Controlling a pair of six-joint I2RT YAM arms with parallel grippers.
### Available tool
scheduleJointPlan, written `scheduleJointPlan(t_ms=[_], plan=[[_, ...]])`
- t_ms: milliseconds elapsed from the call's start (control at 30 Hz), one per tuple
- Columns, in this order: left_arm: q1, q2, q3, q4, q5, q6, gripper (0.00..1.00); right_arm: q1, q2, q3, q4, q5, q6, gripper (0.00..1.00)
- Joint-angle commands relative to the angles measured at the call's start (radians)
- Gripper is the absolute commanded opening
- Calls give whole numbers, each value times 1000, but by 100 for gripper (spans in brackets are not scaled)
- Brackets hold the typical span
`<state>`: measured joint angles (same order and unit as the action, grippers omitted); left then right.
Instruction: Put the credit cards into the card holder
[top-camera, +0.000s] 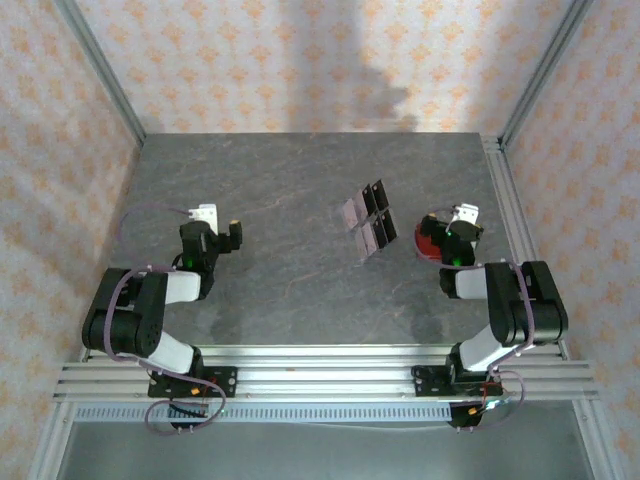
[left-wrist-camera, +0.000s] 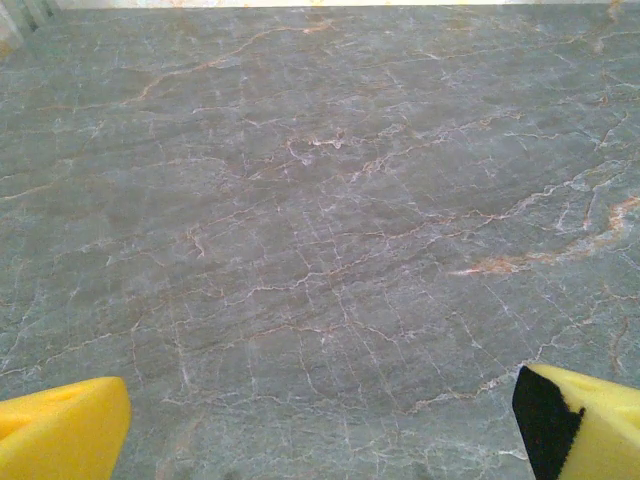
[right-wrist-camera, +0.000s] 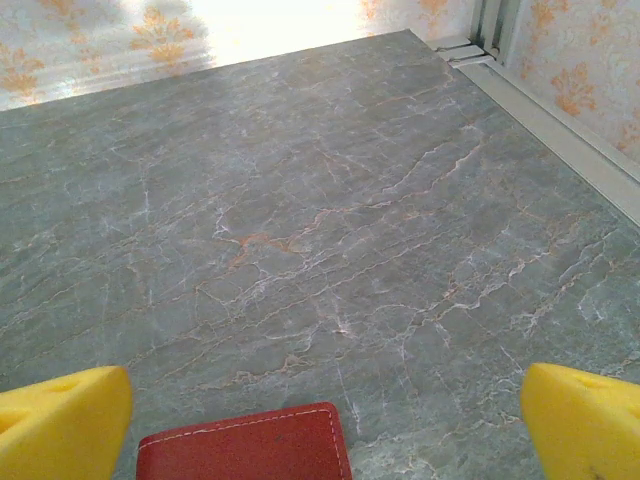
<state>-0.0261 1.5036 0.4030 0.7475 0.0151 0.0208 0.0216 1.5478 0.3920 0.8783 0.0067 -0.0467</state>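
Step in hand: the start, by my reading. No card is lifted and none is in the holder.
Credit cards (top-camera: 366, 216): a small cluster standing tilted on edge on the grey worktop (top-camera: 300, 180), right of centre, pale lilac ones and dark ones side by side.
Card holder (top-camera: 428, 240): red, flat on the worktop just right of the cards and apart from them. In the right wrist view its stitched red edge (right-wrist-camera: 240, 445) lies directly below and between the right fingers.
Holder open or closed: only the red outer face shows, so I cannot tell.
Left fingers (left-wrist-camera: 60, 425): spread wide, nothing between them, over bare worktop well left of the cards.
Right fingers (right-wrist-camera: 585, 420): spread wide, empty, poised above the holder without gripping it.
Next move calls for: likely the right arm steadying or opening the holder to expose a pocket, while the left arm crosses to the cluster.
Difficulty: thin cards standing close together give the fingers little room. One card probably needs sliding clear of its neighbours first.
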Motion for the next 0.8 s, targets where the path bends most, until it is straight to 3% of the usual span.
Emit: scheduleJointPlan(t_ms=[0,500,567,700,767], plan=[[-1,-9,20,-1,-14,6,100,1,3,-12,31,-21,-15,99],[4,-6,30,-19,-27,-6,100,-9,4,4,3,0,7,99],[2,-11,43,-35,-41,-6,100,-8,-41,-24,31,78,36,99],[-18,-72,252,-441,-80,-14,99,-9,-282,3,-216,221,109,99],[-18,-71,384,-653,-88,-78,99,-16,-394,56,-385,224,210,99]])
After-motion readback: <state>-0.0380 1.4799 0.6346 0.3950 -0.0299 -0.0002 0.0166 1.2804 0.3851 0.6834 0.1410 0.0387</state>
